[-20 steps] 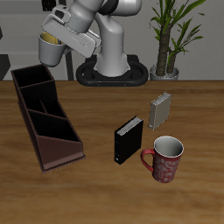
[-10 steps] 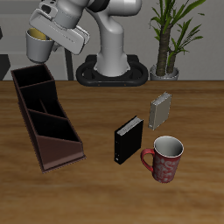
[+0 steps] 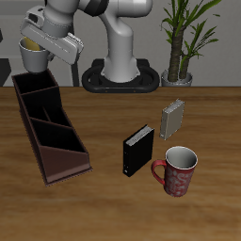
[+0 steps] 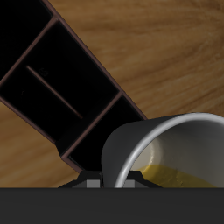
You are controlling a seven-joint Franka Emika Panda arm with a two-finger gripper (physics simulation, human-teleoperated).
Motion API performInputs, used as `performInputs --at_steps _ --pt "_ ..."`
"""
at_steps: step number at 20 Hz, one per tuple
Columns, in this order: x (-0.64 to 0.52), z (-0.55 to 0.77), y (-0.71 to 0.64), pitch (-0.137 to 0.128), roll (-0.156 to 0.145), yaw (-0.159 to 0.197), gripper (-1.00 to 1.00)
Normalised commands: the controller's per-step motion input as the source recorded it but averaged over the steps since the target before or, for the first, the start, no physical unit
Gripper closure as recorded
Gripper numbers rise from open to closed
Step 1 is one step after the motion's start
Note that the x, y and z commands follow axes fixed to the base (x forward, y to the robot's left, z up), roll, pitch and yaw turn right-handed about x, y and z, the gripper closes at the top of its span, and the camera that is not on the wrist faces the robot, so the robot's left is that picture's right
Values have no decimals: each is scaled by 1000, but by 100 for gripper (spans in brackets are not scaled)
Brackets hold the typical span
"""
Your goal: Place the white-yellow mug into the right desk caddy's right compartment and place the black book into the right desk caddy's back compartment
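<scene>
Exterior view shows the white-yellow mug (image 3: 35, 56) held in the air above the far end of the right desk caddy (image 3: 49, 127), the gripper (image 3: 38, 41) clamped on its rim. Mug placement is under way; next it needs lowering straight into the right compartment (image 3: 33, 87). The black book (image 3: 137, 150) waits on the table.

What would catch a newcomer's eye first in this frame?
First, the white-yellow mug, held in the air by the end effector above the far end of the right desk caddy; the wrist view shows its yellow inside close over the small end section. Next, the red patterned mug near the table's front edge, with the black book standing beside it and a small grey book farther back.
</scene>
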Motion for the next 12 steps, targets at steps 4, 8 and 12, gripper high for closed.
performInputs --at_steps 4,8,12 --pt "143 286 -219 42 80 -84 100" --pt "115 374 -95 21 12 -46 100" --pt "50 125 55 14 0 -17 100"
